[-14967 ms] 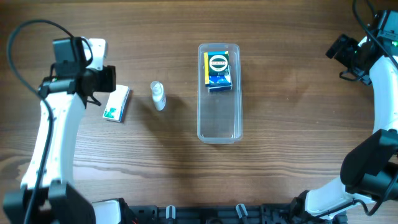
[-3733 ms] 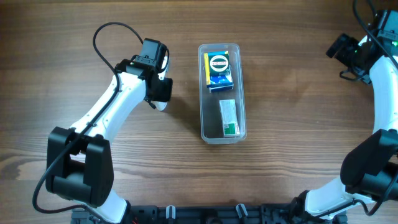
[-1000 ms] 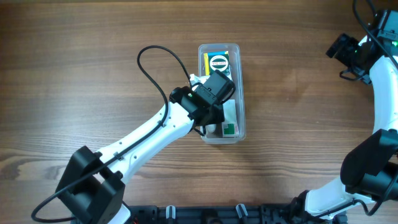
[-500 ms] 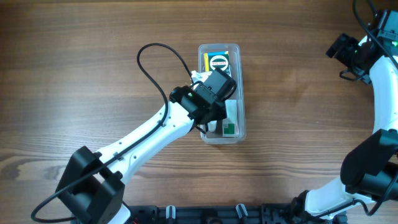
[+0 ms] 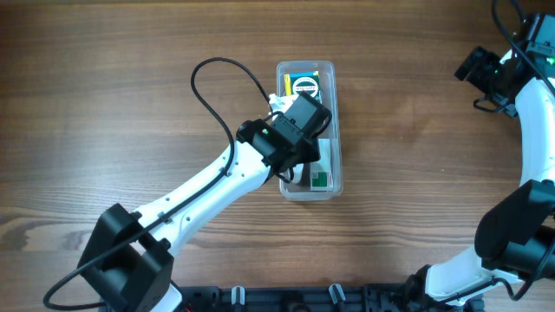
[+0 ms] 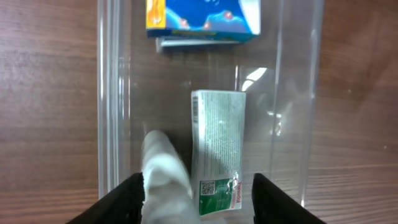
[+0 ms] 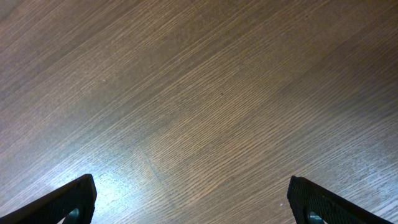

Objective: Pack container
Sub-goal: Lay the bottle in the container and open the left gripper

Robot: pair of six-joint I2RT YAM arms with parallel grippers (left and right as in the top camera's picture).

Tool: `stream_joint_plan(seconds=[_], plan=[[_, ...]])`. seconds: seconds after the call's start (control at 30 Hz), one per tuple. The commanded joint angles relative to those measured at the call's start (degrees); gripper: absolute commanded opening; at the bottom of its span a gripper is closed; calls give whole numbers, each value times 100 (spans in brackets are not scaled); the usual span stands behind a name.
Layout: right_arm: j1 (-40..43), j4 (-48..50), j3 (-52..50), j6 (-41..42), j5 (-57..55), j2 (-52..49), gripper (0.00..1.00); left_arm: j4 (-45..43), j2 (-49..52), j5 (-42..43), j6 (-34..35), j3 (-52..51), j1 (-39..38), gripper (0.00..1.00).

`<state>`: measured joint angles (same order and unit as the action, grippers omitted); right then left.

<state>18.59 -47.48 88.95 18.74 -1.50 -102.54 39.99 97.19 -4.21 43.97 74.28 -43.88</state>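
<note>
The container (image 5: 336,104) is a long clear tub in the middle of the table. At its far end lies a blue and yellow box (image 5: 303,87), and at its near end a white and green box (image 5: 322,177). My left gripper (image 5: 305,139) hangs over the tub's middle. In the left wrist view its jaws (image 6: 198,200) stand open inside the container's walls (image 6: 106,93). A small clear bottle (image 6: 165,174) lies between them, beside the white and green box (image 6: 217,146) and close to the left finger (image 6: 127,200). My right gripper (image 5: 482,69) is open at the far right.
The left arm's black cable (image 5: 212,78) loops over the table left of the container. Under my right gripper (image 7: 191,202) there is only bare wood (image 7: 199,93).
The left jaws have spread apart and let go of the small bottle, which now lies in the container beside the white and green box. The right arm has not moved.
</note>
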Motion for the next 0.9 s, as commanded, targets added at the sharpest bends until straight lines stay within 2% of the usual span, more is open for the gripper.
stream_joint_plan(seconds=[0.0, 0.07, 0.1, 0.17, 0.2, 0.27, 0.33, 0.43, 0.57, 0.7, 0.87], plan=[[-2, 15, -31, -57, 33, -11, 100, -35, -225, -407, -195, 352, 26, 65], [-2, 15, -31, -57, 31, -11, 100, 11, -472, -693, -199, 455, 85, 70], [-2, 17, -31, -57, 31, -11, 100, 55, -800, -931, -337, 498, 168, 77], [-2, 15, -31, -59, 31, -11, 100, 275, -1268, -1143, -396, 498, 295, 97], [-2, 15, -31, -55, 33, -11, 100, 446, -1462, -1239, -393, 498, 350, 100], [-2, 15, -31, -57, 31, -11, 100, 1021, -1921, -1377, -393, 498, 514, 100], [-2, 17, -31, -57, 31, -11, 100, 1974, -2514, -1320, -387, 494, 702, 100], [-2, 15, -31, -57, 33, -11, 100, 2688, -3344, -1099, -385, 426, 660, 100], [-2, 15, -31, -57, 31, -11, 100, 2708, -4297, -999, -210, -140, 111, 100], [-2, 15, -31, -55, 33, -11, 100, 1788, -5281, -1397, 588, -1532, -610, 100], [-2, 15, -31, -57, 33, -11, 100, 1637, -5403, -1429, 942, -2044, -664, 100]])
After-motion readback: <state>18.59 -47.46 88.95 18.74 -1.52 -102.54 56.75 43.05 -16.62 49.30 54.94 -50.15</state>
